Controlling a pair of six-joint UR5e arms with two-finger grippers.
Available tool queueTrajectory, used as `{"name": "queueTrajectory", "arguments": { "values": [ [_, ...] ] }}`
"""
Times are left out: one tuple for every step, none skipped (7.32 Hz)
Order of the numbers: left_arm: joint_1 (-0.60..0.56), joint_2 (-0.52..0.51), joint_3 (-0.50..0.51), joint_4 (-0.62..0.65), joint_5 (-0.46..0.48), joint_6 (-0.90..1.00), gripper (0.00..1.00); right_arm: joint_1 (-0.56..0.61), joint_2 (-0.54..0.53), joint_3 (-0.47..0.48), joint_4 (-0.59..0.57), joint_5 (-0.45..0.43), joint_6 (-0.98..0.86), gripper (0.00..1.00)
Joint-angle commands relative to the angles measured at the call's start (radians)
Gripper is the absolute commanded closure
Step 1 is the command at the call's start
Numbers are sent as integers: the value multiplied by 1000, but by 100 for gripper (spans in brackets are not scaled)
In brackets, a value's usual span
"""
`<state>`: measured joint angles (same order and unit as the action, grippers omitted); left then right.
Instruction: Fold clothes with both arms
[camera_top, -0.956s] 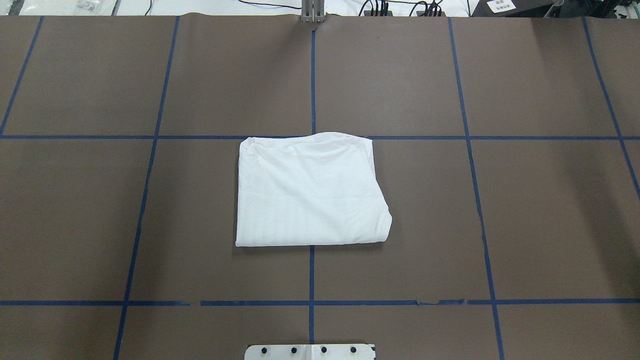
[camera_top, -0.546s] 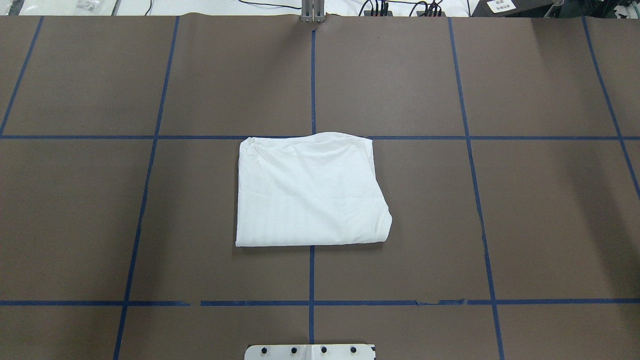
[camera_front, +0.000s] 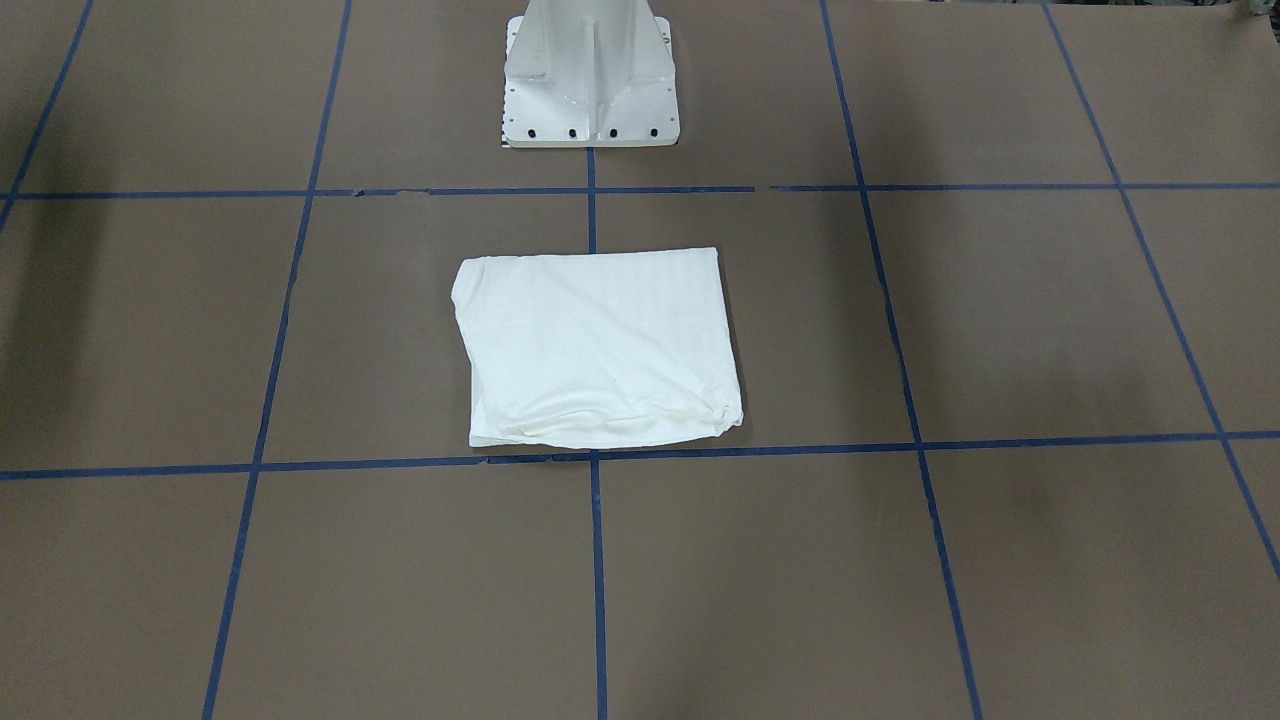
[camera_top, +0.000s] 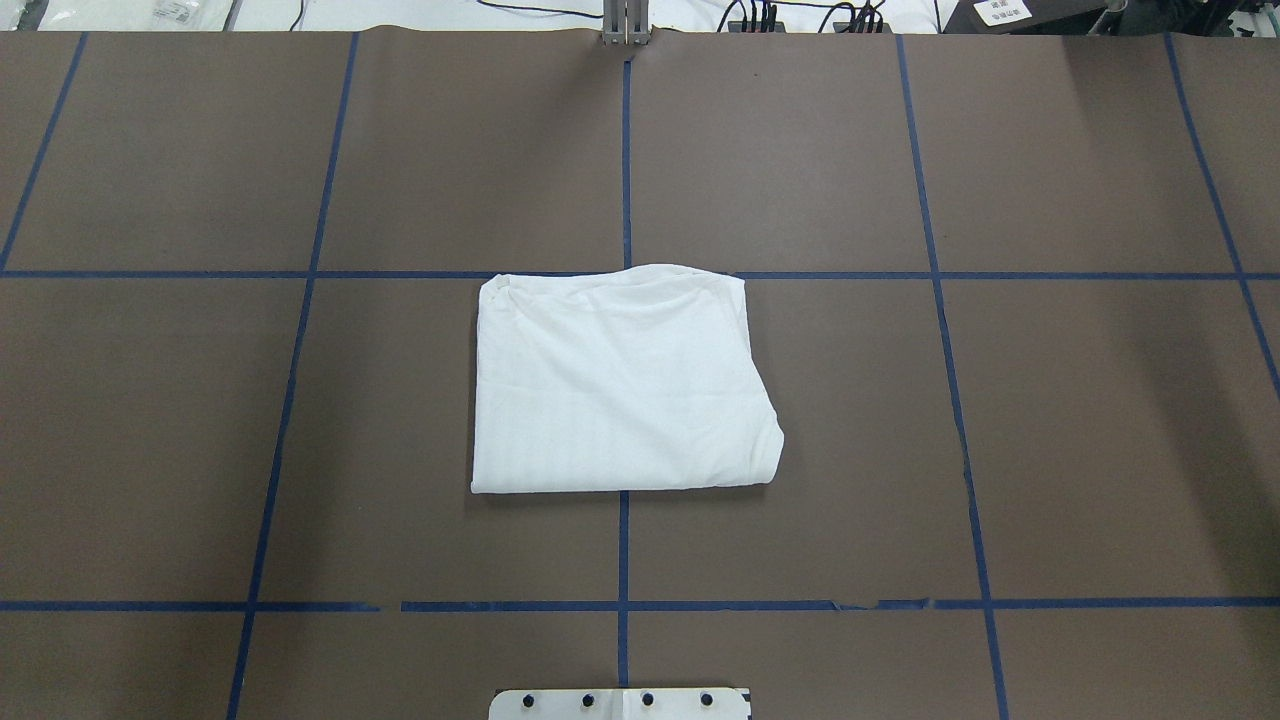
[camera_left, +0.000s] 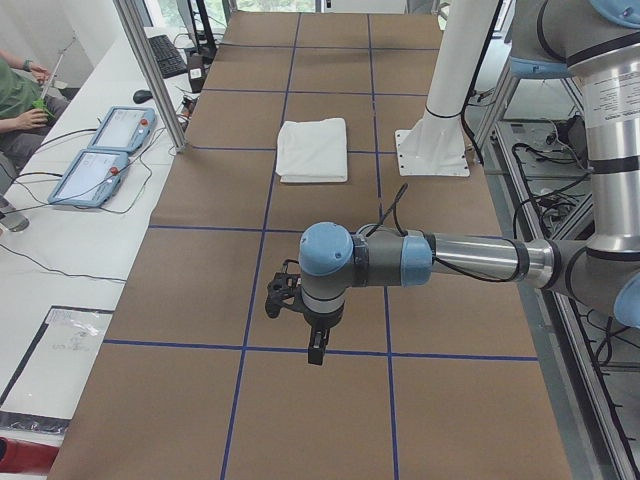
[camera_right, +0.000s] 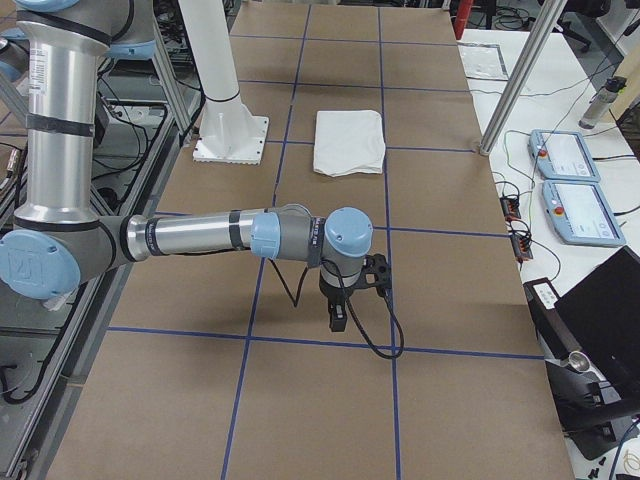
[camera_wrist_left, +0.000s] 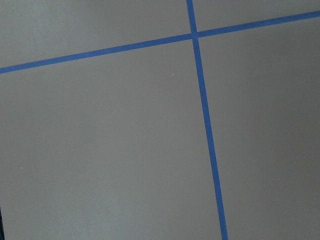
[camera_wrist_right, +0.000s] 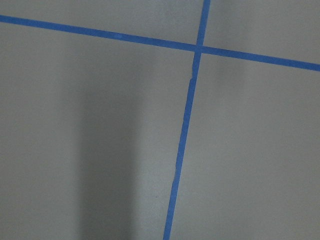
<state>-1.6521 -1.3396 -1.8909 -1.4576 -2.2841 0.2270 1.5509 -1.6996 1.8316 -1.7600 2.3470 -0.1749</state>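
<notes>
The clothes (camera_top: 620, 385) lie folded into a compact white rectangle at the middle of the brown table, also seen in the front-facing view (camera_front: 598, 345) and both side views (camera_left: 312, 150) (camera_right: 349, 141). Nothing touches them. My left gripper (camera_left: 315, 350) hangs over bare table far from the clothes, toward the table's left end; I cannot tell whether it is open or shut. My right gripper (camera_right: 338, 315) hangs likewise toward the right end, and its state cannot be told either. Both wrist views show only table and blue tape lines.
The white pedestal base (camera_front: 590, 75) stands on the near side of the clothes. Blue tape lines (camera_top: 624, 150) grid the table. Two control tablets (camera_left: 105, 150) and a seated person (camera_left: 15, 90) are beyond the far edge, beside an aluminium post (camera_left: 150, 70).
</notes>
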Motion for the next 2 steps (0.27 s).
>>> {"name": "queueTrajectory", "arguments": {
  "values": [
    [0,-1,-2,0,0,0,0,0,0,0,0,0,2,0],
    [0,0,-1,0,2,0,0,0,0,0,1,0,2,0]
  ]
}}
